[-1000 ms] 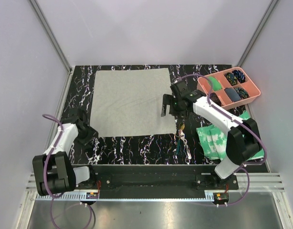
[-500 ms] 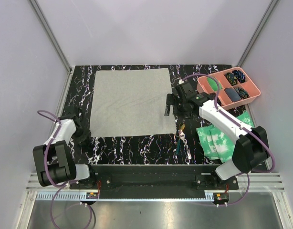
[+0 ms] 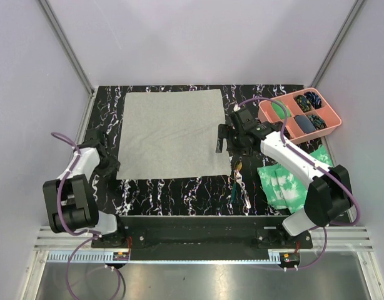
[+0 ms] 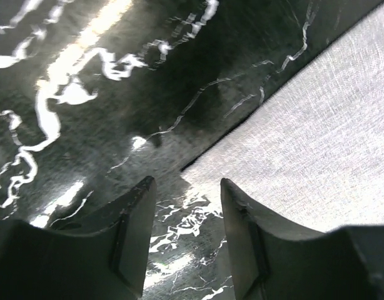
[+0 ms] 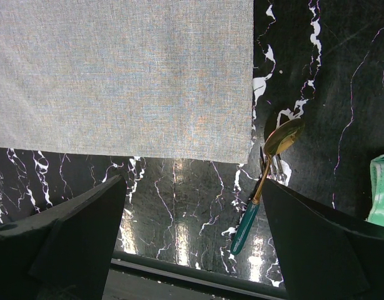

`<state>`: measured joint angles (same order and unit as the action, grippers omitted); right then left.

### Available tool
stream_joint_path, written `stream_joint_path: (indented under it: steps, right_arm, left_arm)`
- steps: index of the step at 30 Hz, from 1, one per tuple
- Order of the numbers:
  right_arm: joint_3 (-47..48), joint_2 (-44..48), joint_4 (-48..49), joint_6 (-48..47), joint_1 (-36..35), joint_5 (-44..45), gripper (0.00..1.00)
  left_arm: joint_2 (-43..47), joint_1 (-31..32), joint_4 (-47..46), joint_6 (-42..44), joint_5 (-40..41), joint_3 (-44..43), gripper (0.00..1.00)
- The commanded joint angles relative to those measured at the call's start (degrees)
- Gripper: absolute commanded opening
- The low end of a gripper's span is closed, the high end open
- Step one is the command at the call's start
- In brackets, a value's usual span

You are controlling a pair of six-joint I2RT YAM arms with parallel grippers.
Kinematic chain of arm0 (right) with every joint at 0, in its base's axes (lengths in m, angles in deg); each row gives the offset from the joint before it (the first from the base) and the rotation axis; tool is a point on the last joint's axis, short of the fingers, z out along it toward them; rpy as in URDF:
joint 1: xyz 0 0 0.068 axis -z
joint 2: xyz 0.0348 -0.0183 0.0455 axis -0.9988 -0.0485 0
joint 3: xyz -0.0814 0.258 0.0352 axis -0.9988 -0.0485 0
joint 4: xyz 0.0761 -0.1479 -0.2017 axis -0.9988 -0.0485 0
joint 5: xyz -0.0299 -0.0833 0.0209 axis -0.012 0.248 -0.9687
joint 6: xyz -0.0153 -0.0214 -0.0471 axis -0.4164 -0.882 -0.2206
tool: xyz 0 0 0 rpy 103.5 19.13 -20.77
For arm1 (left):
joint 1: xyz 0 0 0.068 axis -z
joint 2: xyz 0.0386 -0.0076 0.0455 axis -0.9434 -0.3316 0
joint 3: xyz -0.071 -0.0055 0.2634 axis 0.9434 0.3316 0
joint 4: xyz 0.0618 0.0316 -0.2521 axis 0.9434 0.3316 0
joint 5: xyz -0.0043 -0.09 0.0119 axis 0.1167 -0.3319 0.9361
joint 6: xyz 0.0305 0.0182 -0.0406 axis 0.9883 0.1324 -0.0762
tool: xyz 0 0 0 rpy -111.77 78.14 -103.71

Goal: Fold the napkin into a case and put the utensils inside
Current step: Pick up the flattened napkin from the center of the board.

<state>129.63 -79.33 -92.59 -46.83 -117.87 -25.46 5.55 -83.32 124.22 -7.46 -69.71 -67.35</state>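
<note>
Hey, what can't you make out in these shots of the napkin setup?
- Utensils: top view too small to count; right wrist view shows them overlapping.
- Left gripper: top view, contact with the napkin hidden beneath it.
- Pink tray contents: top view, too small to identify.
- Green cloth: right arm covers part.

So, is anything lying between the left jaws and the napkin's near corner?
Nothing visible. The napkin corner lies just ahead of the open left jaws, with only bare marbled tabletop between.
</note>
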Motion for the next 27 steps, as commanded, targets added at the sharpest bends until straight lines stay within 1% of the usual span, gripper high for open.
stream_joint_path:
  steps: [1, 3, 10, 13, 16, 22, 26, 27]
  right_arm:
    - [0.3, 1.0, 1.9, -1.0, 0.2, -0.6, 1.00]
    - [0.2, 1.0, 2.2, -0.9, 0.2, -0.7, 1.00]
    - [0.4, 0.7, 2.4, -1.3, 0.2, -1.1, 1.00]
    - [0.3, 0.7, 2.6, -1.3, 0.2, -1.1, 1.00]
    - [0.3, 0.6, 2.6, -1.3, 0.2, -1.4, 1.00]
    - [0.4, 1.0, 2.9, -0.9, 0.2, -1.7, 1.00]
    - [0.8, 1.0, 2.9, -0.2, 0.2, -1.7, 1.00]
    - [0.8, 1.0, 2.9, 0.0, 0.2, -1.6, 1.00]
  left_arm:
    - [-2.5, 2.6, -1.2, 1.0, 1.0, -2.3, 0.45]
    - [-3.2, 3.7, -1.1, 0.5, 1.5, -2.5, 0.43]
    - [-5.3, 4.5, -0.9, -1.2, 4.0, -3.1, 0.40]
    - [-5.4, 4.5, -0.3, -1.9, 4.6, -3.0, 0.46]
    - [-5.3, 4.8, 0.6, -2.7, 5.4, -2.6, 0.48]
    - [-7.3, 5.2, 0.2, -3.4, 2.9, -1.6, 0.48]
    - [-8.7, 6.2, 0.5, -3.5, 3.2, -1.2, 0.48]
    - [-9.1, 6.3, 0.7, -3.9, 4.5, -1.2, 0.48]
